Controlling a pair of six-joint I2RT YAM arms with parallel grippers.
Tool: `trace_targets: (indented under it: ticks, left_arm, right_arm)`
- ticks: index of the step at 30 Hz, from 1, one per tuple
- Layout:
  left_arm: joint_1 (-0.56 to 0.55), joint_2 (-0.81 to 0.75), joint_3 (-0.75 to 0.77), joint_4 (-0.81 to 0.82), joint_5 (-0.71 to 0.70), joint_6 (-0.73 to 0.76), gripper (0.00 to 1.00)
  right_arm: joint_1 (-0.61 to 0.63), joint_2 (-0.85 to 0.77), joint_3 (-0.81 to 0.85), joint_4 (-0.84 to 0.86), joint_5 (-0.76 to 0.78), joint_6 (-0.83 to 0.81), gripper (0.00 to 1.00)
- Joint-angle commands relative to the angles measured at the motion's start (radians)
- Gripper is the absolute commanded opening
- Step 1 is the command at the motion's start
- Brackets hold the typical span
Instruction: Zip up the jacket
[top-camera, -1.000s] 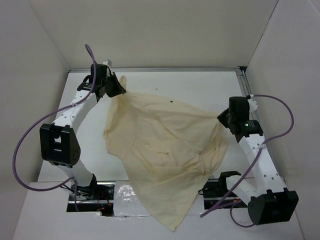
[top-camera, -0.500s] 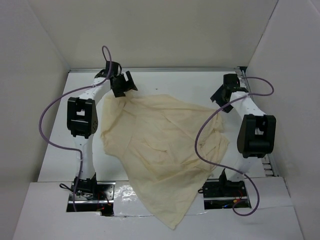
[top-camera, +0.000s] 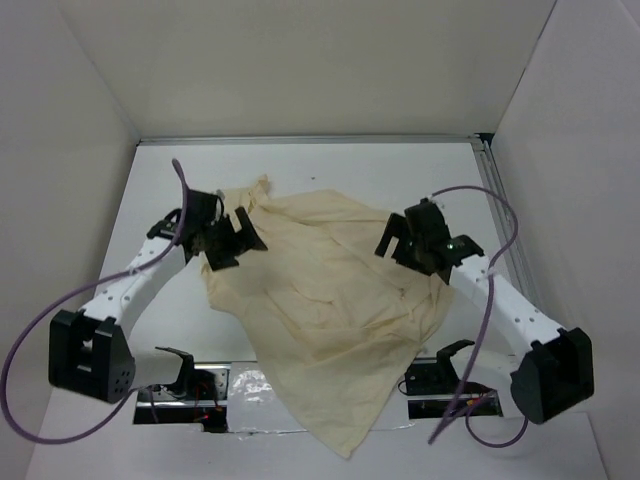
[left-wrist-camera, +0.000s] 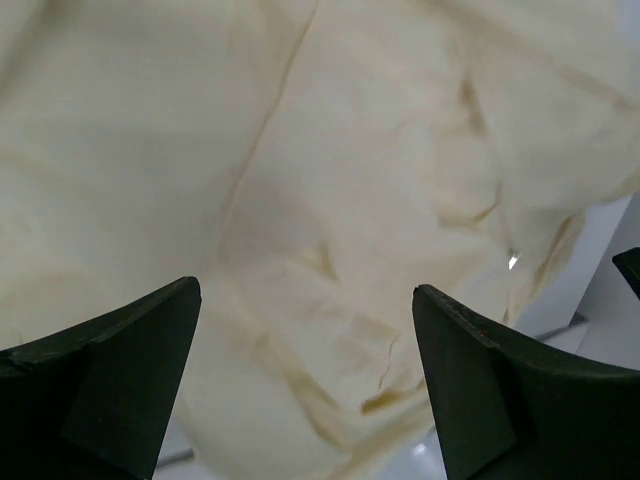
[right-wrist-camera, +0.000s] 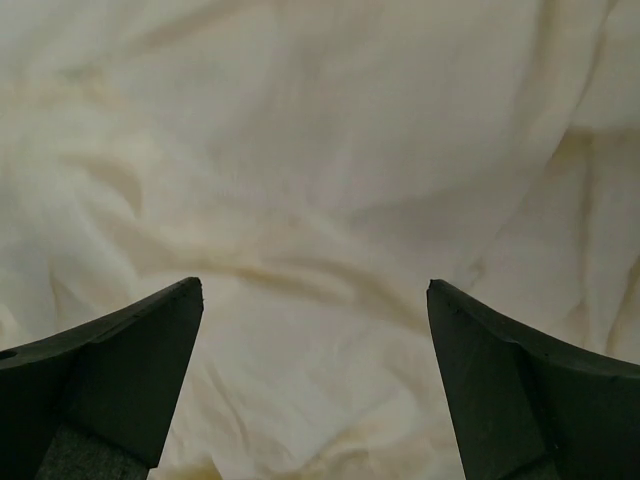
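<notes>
The cream jacket (top-camera: 325, 290) lies crumpled across the middle of the white table (top-camera: 400, 170), and its lower tip hangs over the near edge. My left gripper (top-camera: 243, 232) hovers open over the jacket's upper left part. My right gripper (top-camera: 395, 238) hovers open over its upper right edge. In the left wrist view the jacket (left-wrist-camera: 330, 170) fills the frame below the open left gripper (left-wrist-camera: 307, 300), and a long seam (left-wrist-camera: 265, 130) runs down it. The right wrist view shows only wrinkled jacket (right-wrist-camera: 320, 150) under the open right gripper (right-wrist-camera: 315, 295). I cannot pick out the zipper.
White walls box in the table on the left, far and right sides. A metal rail (top-camera: 490, 170) runs along the right edge. Purple cables (top-camera: 470, 195) loop off both arms. The arm bases (top-camera: 190, 380) stand at the near edge beside the hanging fabric.
Both grippers went from shut to open and let go of the jacket. Both arms came back lower over the fabric, which has settled flat.
</notes>
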Motion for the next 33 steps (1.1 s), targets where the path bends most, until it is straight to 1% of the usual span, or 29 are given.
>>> trace_targets:
  ticks: [1, 3, 4, 5, 6, 7, 8, 10, 11, 12, 13, 14, 15, 17, 18, 19, 20, 21, 22, 23, 24, 25, 26, 27, 28, 30, 31, 33]
  left_arm:
    - [-0.031, -0.124, -0.214, -0.095, -0.045, -0.189, 0.99]
    - [-0.038, -0.172, -0.315, -0.062, -0.024, -0.195, 0.99]
    - [-0.039, -0.191, -0.336, -0.037, -0.020, -0.186, 0.99]
    - [-0.041, -0.197, -0.346, -0.017, -0.001, -0.177, 0.99]
    - [-0.044, -0.191, -0.353, 0.002, 0.006, -0.168, 0.99]
    - [-0.047, -0.182, -0.352, 0.013, 0.009, -0.163, 0.99]
    - [-0.048, -0.154, -0.346, 0.024, 0.027, -0.151, 0.99]
    - [-0.048, -0.113, -0.320, 0.052, 0.030, -0.140, 0.99]
    - [-0.050, -0.099, -0.299, 0.061, 0.021, -0.133, 0.99]
    - [-0.050, -0.090, -0.289, 0.061, 0.009, -0.134, 0.99]
    - [-0.047, -0.068, -0.269, 0.061, -0.022, -0.133, 0.99]
    - [-0.042, -0.056, -0.260, 0.061, -0.033, -0.133, 0.99]
    - [-0.038, -0.045, -0.251, 0.070, -0.039, -0.123, 0.99]
    - [-0.016, 0.004, -0.223, 0.084, -0.043, -0.111, 0.99]
    - [-0.006, 0.021, -0.214, 0.111, -0.034, -0.110, 0.99]
    - [0.004, 0.069, -0.205, 0.128, -0.031, -0.113, 0.99]
    - [0.022, 0.103, -0.187, 0.151, -0.031, -0.108, 0.99]
    - [0.033, 0.180, -0.173, 0.194, -0.024, -0.100, 0.99]
    - [0.051, 0.220, -0.118, 0.199, -0.022, -0.093, 0.99]
    - [0.059, 0.272, -0.079, 0.185, -0.040, -0.099, 0.99]
    - [0.065, 0.365, -0.044, 0.153, -0.042, -0.097, 0.99]
    - [0.080, 0.401, 0.032, 0.136, -0.050, -0.096, 0.99]
    - [0.088, 0.439, 0.062, 0.127, -0.048, -0.097, 0.99]
    - [0.105, 0.487, 0.080, 0.139, -0.036, -0.091, 0.99]
    - [0.116, 0.502, 0.114, 0.150, -0.027, -0.085, 0.99]
    - [0.143, 0.556, 0.146, 0.170, -0.005, -0.076, 0.99]
    - [0.152, 0.573, 0.186, 0.167, -0.007, -0.070, 0.99]
    - [0.178, 0.622, 0.257, 0.155, -0.001, -0.058, 0.99]
  right_arm:
    - [0.143, -0.129, -0.128, -0.089, -0.015, 0.079, 1.00]
    - [0.201, -0.172, -0.166, -0.108, -0.050, 0.111, 1.00]
    - [0.229, -0.196, -0.209, -0.106, -0.067, 0.131, 1.00]
    - [0.266, -0.193, -0.228, -0.103, -0.091, 0.151, 1.00]
    - [0.275, -0.184, -0.243, -0.093, -0.096, 0.179, 1.00]
    - [0.283, -0.151, -0.258, -0.093, -0.089, 0.197, 1.00]
    - [0.284, -0.128, -0.262, -0.090, -0.048, 0.217, 1.00]
    - [0.275, -0.040, -0.249, -0.077, -0.007, 0.248, 1.00]
    - [0.257, 0.033, -0.237, -0.059, 0.005, 0.240, 1.00]
    - [0.245, 0.073, -0.199, -0.050, 0.010, 0.233, 0.99]
    - [0.216, 0.157, -0.155, -0.038, 0.023, 0.216, 0.98]
    - [0.215, 0.158, -0.154, -0.034, 0.023, 0.202, 0.94]
    - [0.185, 0.243, -0.100, -0.033, 0.016, 0.182, 0.87]
    - [0.162, 0.322, -0.044, -0.034, 0.034, 0.158, 0.86]
    - [0.131, 0.401, 0.022, -0.040, 0.062, 0.151, 0.84]
    - [0.117, 0.435, 0.051, -0.054, 0.080, 0.151, 0.83]
    - [0.102, 0.504, 0.120, -0.062, 0.085, 0.132, 0.80]
    - [0.065, 0.533, 0.148, -0.068, 0.080, 0.121, 0.76]
    - [0.045, 0.561, 0.178, -0.077, 0.067, 0.095, 0.75]
    - [0.027, 0.616, 0.245, -0.079, 0.039, 0.081, 0.74]
    - [-0.007, 0.638, 0.278, -0.077, 0.031, 0.070, 0.74]
    - [-0.021, 0.668, 0.319, -0.111, 0.024, 0.047, 0.74]
    - [-0.028, 0.719, 0.408, -0.128, 0.020, 0.033, 0.74]
    - [-0.036, 0.741, 0.447, -0.145, 0.023, 0.000, 0.75]
    - [-0.041, 0.794, 0.535, -0.158, 0.017, -0.014, 0.76]
    - [-0.058, 0.843, 0.619, -0.180, -0.012, -0.052, 0.76]
    - [-0.065, 0.888, 0.695, -0.185, -0.019, -0.057, 0.76]
    - [-0.087, 0.897, 0.731, -0.157, -0.074, -0.089, 0.76]
